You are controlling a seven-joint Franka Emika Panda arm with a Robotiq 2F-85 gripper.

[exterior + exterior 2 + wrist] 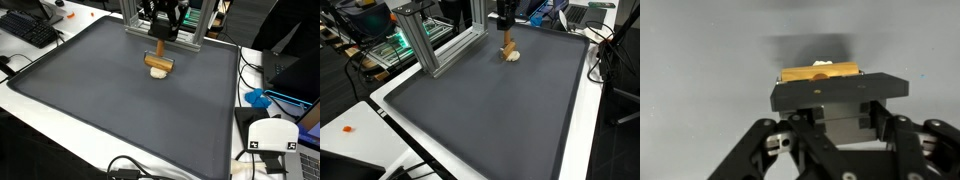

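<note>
Wrist view shows the jaws nearly shut, gripping the handle of a wooden roller (820, 73) resting on a pale lump of dough.

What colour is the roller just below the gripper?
The roller is golden brown, clearest in the wrist view.

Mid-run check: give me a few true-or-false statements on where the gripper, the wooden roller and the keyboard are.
1. The gripper hangs directly over the wooden roller. True.
2. The roller sits at the middle of the grey mat. False: it is near the mat's edge, by the aluminium frame.
3. A pale object lies right under the roller. True.
4. The keyboard lies on the mat. False: it is off the mat, on the white table.
</note>
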